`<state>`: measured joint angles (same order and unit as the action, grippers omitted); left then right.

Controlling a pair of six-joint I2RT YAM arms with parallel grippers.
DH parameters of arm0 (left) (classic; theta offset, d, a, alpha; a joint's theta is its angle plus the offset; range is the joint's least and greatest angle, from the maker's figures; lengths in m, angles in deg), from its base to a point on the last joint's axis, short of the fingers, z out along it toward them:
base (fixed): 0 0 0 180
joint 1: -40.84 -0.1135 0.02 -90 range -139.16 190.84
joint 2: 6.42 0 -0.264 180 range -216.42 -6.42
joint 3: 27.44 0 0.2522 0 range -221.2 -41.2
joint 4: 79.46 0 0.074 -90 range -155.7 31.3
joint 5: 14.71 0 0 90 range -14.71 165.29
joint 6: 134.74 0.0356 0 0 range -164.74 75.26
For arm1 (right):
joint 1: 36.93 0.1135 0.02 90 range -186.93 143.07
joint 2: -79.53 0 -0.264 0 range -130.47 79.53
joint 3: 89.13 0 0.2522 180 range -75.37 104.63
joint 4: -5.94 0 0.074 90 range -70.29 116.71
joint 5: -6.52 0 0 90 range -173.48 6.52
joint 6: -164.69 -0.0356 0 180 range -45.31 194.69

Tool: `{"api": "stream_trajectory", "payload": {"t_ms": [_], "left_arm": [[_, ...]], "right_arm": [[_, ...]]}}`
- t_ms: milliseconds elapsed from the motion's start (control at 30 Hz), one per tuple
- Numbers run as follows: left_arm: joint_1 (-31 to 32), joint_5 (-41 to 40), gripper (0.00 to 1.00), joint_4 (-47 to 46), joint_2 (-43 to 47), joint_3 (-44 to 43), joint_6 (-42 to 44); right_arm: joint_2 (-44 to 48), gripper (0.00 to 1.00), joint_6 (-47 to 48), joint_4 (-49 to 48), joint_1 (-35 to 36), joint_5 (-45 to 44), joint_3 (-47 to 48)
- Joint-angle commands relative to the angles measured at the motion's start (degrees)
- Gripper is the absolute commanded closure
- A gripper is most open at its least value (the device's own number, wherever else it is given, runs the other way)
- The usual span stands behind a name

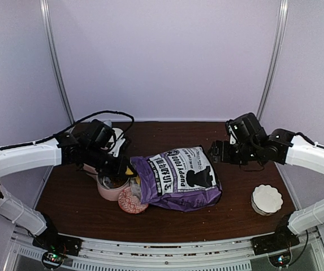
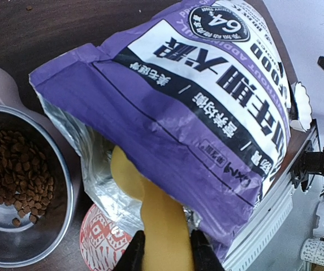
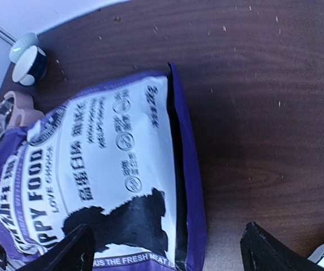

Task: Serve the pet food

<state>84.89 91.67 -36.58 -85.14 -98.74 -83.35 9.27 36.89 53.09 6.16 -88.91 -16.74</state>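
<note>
At the table's left side, the left gripper (image 2: 164,251) pinches the handle of the yellow scoop (image 2: 150,209) between narrow-set fingers (image 2: 132,255). The scoop's bowl reaches into the open, foil-lined mouth of the purple bag (image 2: 207,96), which lies on its side. Brown kibble (image 2: 14,169) sits in the steel bowl (image 2: 43,237) of the pink feeder (image 1: 108,189), just beside the bag's mouth. Over the bag's far end, the right gripper (image 3: 170,251) has its fingers (image 3: 74,248) spread wide and grips nothing.
</note>
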Motion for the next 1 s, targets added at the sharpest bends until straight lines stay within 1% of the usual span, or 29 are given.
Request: {"api": "stream_trajectory", "payload": {"t_ms": [0, 100, 233, 367, 433, 500, 600, 733, 967], "left_arm": [[0.3, -2.6, 1.00, 0.4, -0.3, -0.1, 0.4], [0.4, -1.9, 1.00, -3.0, -2.1, 1.5, -0.3], [1.0, -0.6, 1.00, -8.9, -5.4, 2.2, -0.8], [2.0, 0.6, 1.00, -18.9, -9.8, 2.6, -2.6], [2.8, 2.8, 1.00, -25.3, -12.3, 2.5, -4.5], [3.9, 4.4, 1.00, -29.5, -14.8, 1.0, -5.7], [5.8, 6.2, 1.00, -31.8, -18.8, -2.6, -5.6], [6.6, 10.3, 1.00, -38.7, -21.8, -4.3, -8.2], [6.7, 13.2, 1.00, -45.0, -21.0, -3.9, -11.6]], "right_arm": [[1.4, 0.11, -2.8, -3.1, -1.2, 5.3, -5.7], [0.9, 0.16, -3.8, -5.8, -1.2, 6.9, -8.9], [-1.6, 0.29, -5.3, -10.2, -1.2, 9.4, -12.2], [-3.5, 0.40, -6.8, -15.2, -1.2, 12.1, -15.0], [-4.1, 0.45, -7.2, -16.2, -1.1, 12.7, -15.7], [-4.3, 0.50, -7.6, -16.8, -1.1, 12.9, -16.1], [-4.4, 0.54, -8.0, -17.8, -1.1, 13.2, -16.8], [-4.9, 0.57, -8.1, -18.2, -1.1, 13.3, -17.0], [-5.3, 0.58, -8.4, -18.4, -1.1, 12.9, -17.1]]}}
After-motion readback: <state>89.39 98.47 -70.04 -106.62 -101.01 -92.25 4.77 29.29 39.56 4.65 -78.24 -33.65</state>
